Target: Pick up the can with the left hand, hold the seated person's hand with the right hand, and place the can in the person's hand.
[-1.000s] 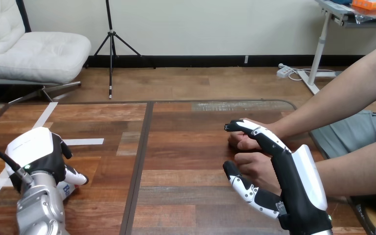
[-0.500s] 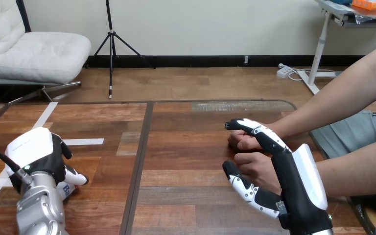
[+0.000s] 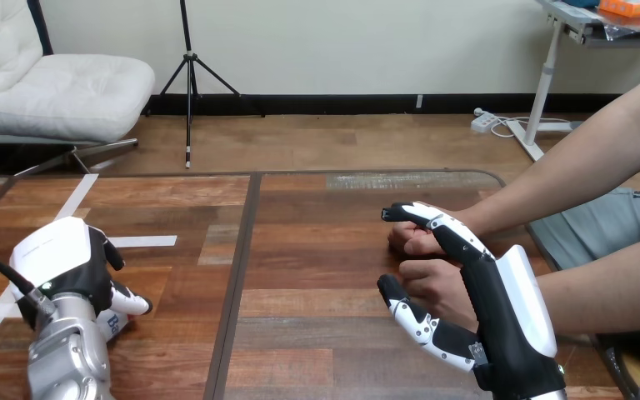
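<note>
Almost nothing changing: left hand (image 3: 67,267) staying curled round can (image 3: 115,323), near-left on table (image 3: 317,250), not lifting. Right hand (image 3: 500,308) staying uncurled, straddling person's nearer hand (image 3: 435,283), not clasping. Task stalling at grasp.

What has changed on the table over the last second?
Nothing visibly changed. The left robot hand is still over the can, and the right robot hand is still open beside the person's hands, which remain fists on the table.
</note>
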You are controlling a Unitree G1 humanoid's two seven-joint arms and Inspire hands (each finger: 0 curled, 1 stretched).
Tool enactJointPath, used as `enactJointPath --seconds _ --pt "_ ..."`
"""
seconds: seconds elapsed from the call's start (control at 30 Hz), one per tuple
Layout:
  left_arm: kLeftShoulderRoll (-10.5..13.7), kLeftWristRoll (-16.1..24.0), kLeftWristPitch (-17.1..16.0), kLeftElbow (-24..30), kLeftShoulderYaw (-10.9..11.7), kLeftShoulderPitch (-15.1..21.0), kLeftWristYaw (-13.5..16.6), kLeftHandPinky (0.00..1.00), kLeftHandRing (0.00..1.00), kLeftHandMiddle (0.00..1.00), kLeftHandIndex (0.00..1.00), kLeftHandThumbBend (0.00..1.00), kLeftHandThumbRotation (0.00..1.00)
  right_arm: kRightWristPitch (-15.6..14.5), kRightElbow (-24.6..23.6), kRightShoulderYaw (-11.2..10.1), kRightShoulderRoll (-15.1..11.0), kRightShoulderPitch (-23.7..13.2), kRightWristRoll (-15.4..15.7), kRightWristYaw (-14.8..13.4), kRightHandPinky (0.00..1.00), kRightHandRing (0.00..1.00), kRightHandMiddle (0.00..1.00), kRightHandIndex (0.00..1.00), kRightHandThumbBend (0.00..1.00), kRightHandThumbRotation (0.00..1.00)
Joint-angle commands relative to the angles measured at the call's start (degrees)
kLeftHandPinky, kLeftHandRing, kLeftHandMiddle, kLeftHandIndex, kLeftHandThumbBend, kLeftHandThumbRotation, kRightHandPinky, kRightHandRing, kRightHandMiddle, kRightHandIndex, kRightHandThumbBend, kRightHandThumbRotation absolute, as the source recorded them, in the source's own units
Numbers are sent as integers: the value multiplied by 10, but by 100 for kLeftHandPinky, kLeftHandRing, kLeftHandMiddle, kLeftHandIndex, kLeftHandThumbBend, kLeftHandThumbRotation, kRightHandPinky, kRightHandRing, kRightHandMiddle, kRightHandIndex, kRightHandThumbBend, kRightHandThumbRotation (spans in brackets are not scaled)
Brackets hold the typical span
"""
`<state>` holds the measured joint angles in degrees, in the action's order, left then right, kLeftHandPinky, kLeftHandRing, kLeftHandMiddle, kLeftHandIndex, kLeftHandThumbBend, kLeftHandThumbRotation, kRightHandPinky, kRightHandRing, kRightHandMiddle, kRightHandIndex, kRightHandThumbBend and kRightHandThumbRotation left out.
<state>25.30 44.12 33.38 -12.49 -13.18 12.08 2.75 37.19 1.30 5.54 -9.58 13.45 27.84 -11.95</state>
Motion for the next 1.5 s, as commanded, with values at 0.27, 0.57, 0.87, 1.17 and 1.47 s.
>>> enactJointPath --seconds 0.27,0.57,0.87,1.17,1.47 --pt "27 52 38 -4 -42 32 -67 40 46 53 59 82 0 -3 -36 -11 -7 -16 -7 2 84 85 82 75 43 4" --pt "51 112 81 -19 -93 58 -190 37 45 54 72 82 4 -1 -34 -12 -9 -17 -5 1 84 85 82 75 43 4" --pt "61 130 94 -27 -112 72 -256 53 62 68 80 80 8 -6 -37 -12 -9 -15 -6 3 83 85 82 74 43 4" --pt "64 127 91 -21 -108 70 -272 58 66 72 81 80 8 -5 -37 -12 -11 -16 -7 2 82 84 82 74 43 3" --pt "63 123 95 -19 -105 70 -278 54 62 69 82 80 9 -8 -40 -11 -13 -17 -9 3 82 85 82 74 42 4"
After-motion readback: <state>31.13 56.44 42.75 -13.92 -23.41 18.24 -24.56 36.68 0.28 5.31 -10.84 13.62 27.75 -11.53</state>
